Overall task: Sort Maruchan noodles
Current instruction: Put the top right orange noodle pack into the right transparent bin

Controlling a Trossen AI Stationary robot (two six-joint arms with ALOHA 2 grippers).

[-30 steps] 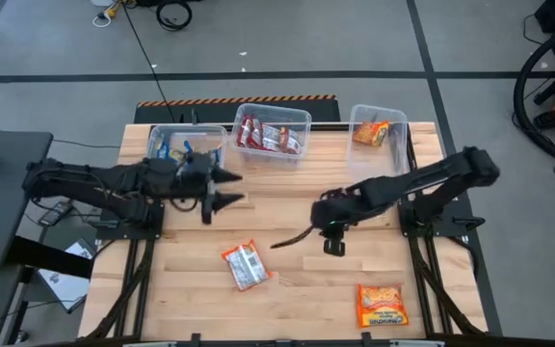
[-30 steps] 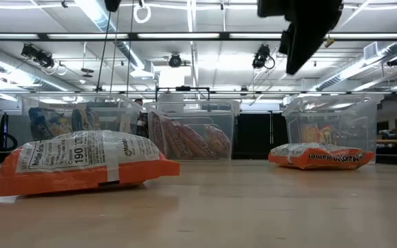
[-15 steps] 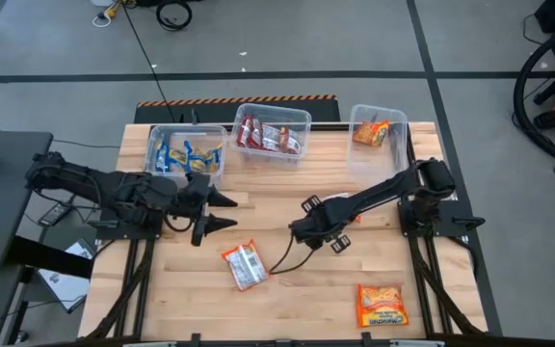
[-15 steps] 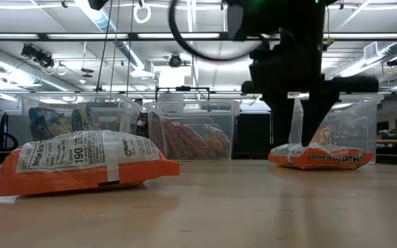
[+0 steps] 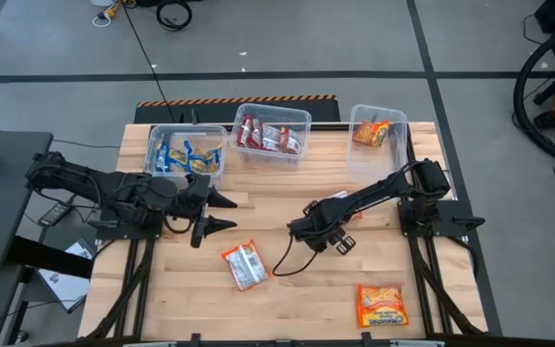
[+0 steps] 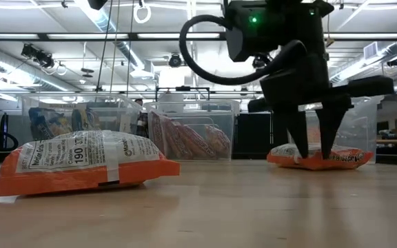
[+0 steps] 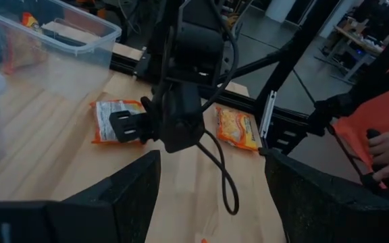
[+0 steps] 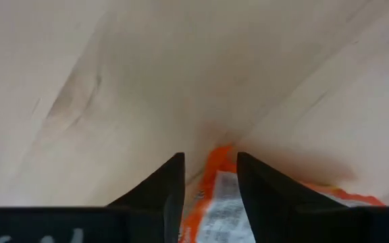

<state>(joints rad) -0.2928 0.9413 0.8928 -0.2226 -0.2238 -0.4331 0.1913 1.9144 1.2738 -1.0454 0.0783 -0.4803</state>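
Note:
My right gripper (image 6: 312,155) points down at the middle of the table. Its fingers are apart and straddle one end of an orange noodle packet (image 6: 336,158) that lies flat on the wood, also seen as the packet (image 7: 110,121) and the packet (image 8: 218,192). My left gripper (image 5: 231,213) hovers open and level at the table's left, holding nothing. A second orange packet (image 5: 244,265) lies white side up near the middle front. A third packet (image 5: 382,304) lies at the front right. My right gripper has the packet's orange end (image 8: 215,169) between its two fingers, which come from above and point down. The packet lies flat on the table. I cannot tell whether the fingers touch it.
Three clear tubs stand along the far edge: the left tub (image 5: 186,152) with blue packets, the middle tub (image 5: 273,133) with red ones, the right tub (image 5: 379,127) with an orange one. A cable (image 5: 282,262) loops from the right arm. A person's hand (image 7: 387,145) shows beyond the table.
My right gripper has come down from high above the table onto the orange packet, rolling about its own axis, and now stands over the packet's end. My left gripper has swung a little toward the table's near edge and stays open.

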